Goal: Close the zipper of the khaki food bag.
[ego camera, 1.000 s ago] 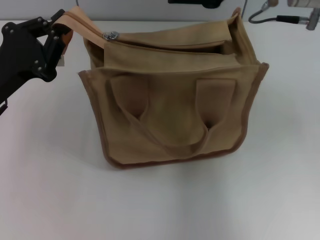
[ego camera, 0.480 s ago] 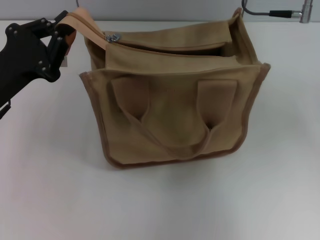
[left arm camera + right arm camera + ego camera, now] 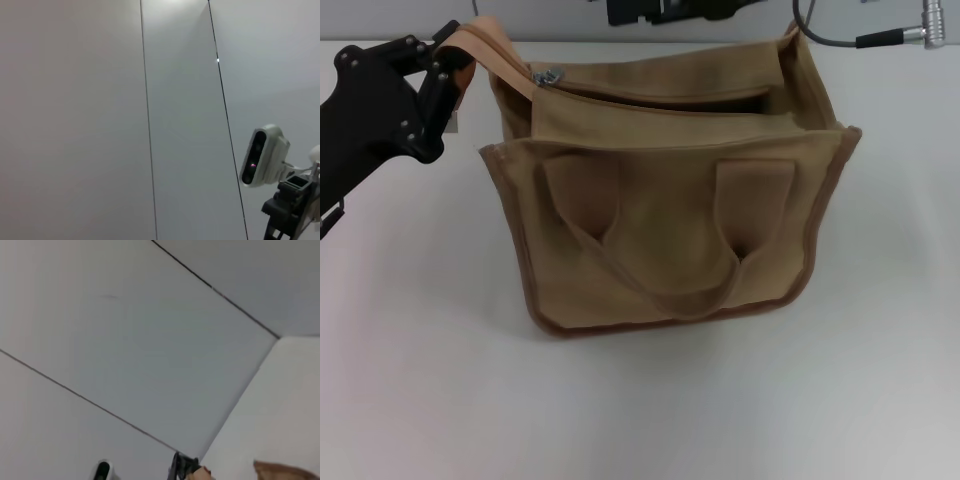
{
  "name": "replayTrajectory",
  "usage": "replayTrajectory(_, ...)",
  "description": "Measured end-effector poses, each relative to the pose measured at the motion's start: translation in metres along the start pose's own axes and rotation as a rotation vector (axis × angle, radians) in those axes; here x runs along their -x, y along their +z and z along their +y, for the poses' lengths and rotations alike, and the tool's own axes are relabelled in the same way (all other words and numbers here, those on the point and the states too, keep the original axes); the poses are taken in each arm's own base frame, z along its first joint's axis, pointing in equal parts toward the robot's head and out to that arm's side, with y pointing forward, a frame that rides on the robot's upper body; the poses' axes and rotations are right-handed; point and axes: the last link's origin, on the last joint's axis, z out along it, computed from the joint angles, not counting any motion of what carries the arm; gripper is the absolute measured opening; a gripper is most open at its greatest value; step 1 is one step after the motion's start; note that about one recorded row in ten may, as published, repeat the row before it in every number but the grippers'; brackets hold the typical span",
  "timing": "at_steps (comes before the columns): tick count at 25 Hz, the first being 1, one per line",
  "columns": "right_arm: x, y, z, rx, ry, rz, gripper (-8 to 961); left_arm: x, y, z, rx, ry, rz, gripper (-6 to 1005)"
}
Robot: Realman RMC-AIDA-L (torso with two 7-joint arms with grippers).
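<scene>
The khaki food bag [image 3: 670, 230] stands upright in the middle of the white table, one loop handle hanging over the near face. The zipper [image 3: 650, 95] across its top is open along most of its length. The silver slider [image 3: 544, 74] sits at the left end. From there a tan end strip of the zipper tape [image 3: 495, 48] rises to the left, and my left gripper [image 3: 448, 68] is shut on it, holding it taut. A black part of my right arm [image 3: 675, 10] shows at the top edge behind the bag. A corner of the bag [image 3: 282, 472] shows in the right wrist view.
The white table [image 3: 640, 400] runs all around the bag. A grey cable [image 3: 860, 40] lies behind the bag's right corner. The left wrist view shows wall panels and the robot's right wrist camera [image 3: 262, 156].
The black part of the right arm has come back into view at the top edge, further left than a second ago. The bag and left gripper have barely moved.
</scene>
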Motion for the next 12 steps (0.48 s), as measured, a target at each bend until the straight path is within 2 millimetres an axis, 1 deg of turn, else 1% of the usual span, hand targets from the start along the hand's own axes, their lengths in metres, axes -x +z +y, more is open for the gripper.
replayTrajectory(2, -0.004, 0.003, 0.0, 0.007, 0.058, 0.013, 621, -0.001, 0.001, 0.001, 0.008, 0.009, 0.007, 64)
replayTrajectory(9, -0.012, 0.015, -0.004, 0.008, 0.106, 0.033, 622, -0.003, 0.004, 0.006, 0.036, 0.011, 0.037, 65)
replayTrajectory(12, -0.012, 0.019, -0.006, -0.003, 0.126, 0.037, 622, -0.004, 0.004, 0.006, 0.043, 0.011, 0.044, 65)
